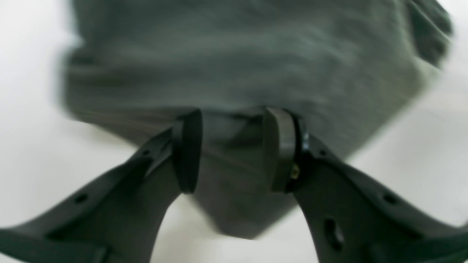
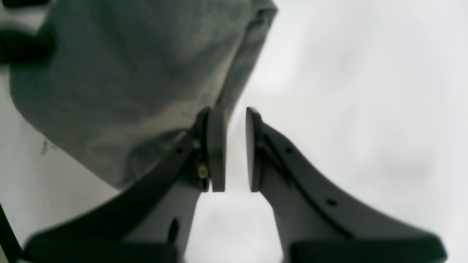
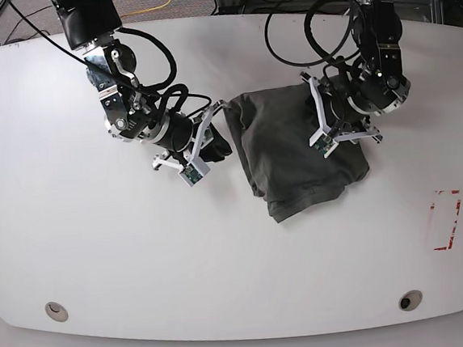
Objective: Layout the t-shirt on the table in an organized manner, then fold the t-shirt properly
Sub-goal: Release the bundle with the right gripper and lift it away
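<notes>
the t-shirt (image 3: 298,147) sits bunched on the bench (image 3: 101,258); left fingers (image 1: 279,149) partly open over it, right fingers (image 2: 217,149) nearly closed, holding nothing

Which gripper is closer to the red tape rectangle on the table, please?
Left. The left gripper is over the t-shirt, on the red tape rectangle's side; the right gripper sits beyond the shirt's far edge.

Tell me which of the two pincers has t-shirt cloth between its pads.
The left pincer: its pads stand apart with the t-shirt bunched between them. The right pincer has only a narrow gap showing bare white table, the cloth beside it.
</notes>
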Tool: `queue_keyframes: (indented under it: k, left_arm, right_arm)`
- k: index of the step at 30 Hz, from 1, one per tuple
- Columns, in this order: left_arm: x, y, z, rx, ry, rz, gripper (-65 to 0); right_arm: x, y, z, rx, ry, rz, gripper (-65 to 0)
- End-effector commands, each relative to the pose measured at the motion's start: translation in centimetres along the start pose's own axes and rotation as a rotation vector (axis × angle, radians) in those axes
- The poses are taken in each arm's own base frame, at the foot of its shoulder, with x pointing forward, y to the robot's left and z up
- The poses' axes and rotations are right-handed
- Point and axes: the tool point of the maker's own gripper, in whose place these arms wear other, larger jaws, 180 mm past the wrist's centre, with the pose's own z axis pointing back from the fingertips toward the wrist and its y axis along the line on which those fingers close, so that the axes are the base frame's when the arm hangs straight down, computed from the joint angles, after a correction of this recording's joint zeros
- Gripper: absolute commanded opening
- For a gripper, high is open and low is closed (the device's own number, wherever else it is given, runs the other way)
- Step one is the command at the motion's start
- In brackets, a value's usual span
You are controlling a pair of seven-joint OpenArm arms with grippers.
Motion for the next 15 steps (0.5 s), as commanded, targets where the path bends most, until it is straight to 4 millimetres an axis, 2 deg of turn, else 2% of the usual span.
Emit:
queue_keyframes:
  k: [1, 8, 13, 15]
  left_arm:
    - [1.9, -0.7, 0.5, -0.006, -0.087, 0.006, -40.7]
    - [2.5, -1.7, 0.5, -0.021, -0.181, 0.069, -40.7]
    - [1.4, -1.8, -0.3, -0.036, -0.15, 0.09, -40.7]
    - [0.2, -1.2, -0.3, -0.028, -0.118, 0.083, -40.7]
  right_arm:
    - [1.8, -0.9, 0.4, -0.018, -0.053, 0.012, -56.6]
    - [1.7, -1.5, 1.6, -0.043, -0.064, 0.013, -56.8]
    - [1.8, -2.6, 3.3, -0.08, -0.083, 0.012, -56.4]
    - [1.8, -2.5, 3.8, -0.088, -0.085, 0.015, -56.4]
